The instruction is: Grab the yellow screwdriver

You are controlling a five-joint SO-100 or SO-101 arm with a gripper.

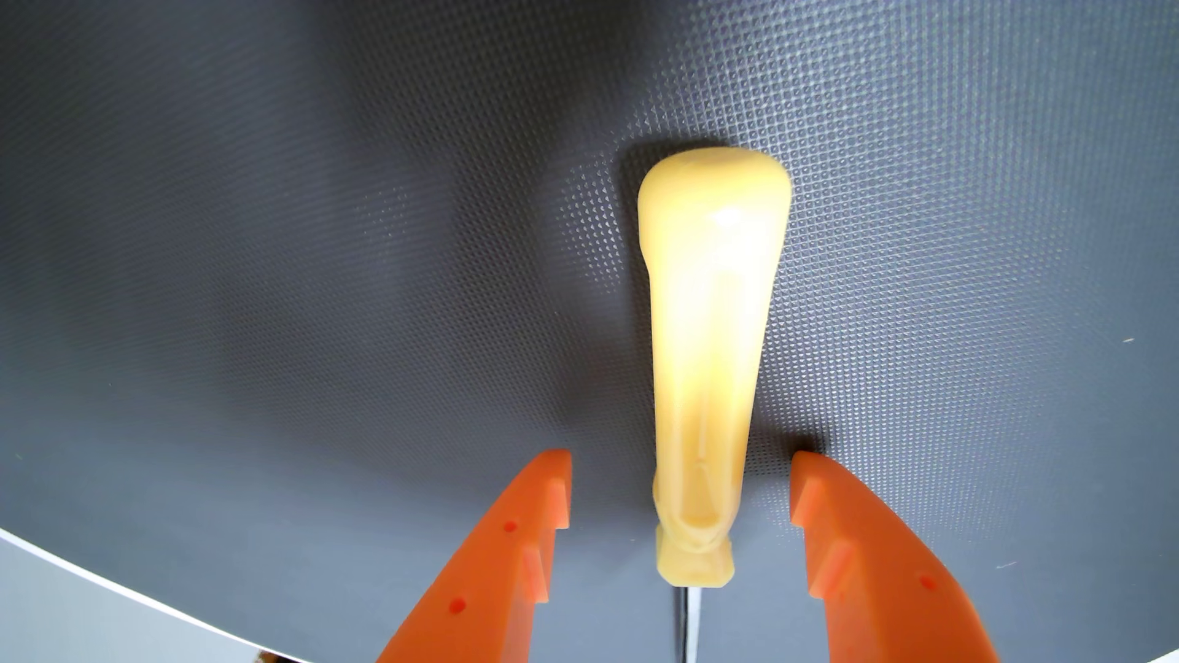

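The yellow screwdriver (705, 357) lies on a dark textured mat (319, 255) in the wrist view, its translucent handle running from the upper middle down toward the bottom, where a thin metal shaft (686, 621) continues out of view. My gripper (681, 472) is open, its two orange fingers (510, 561) rising from the bottom edge. One finger stands on each side of the handle's narrow end, with a gap between each finger and the handle. Nothing is held.
The mat's pale curved edge (127, 593) runs across the bottom left, with a lighter surface (57, 618) beyond it. Bare mat spreads to the left, right and top of the screwdriver.
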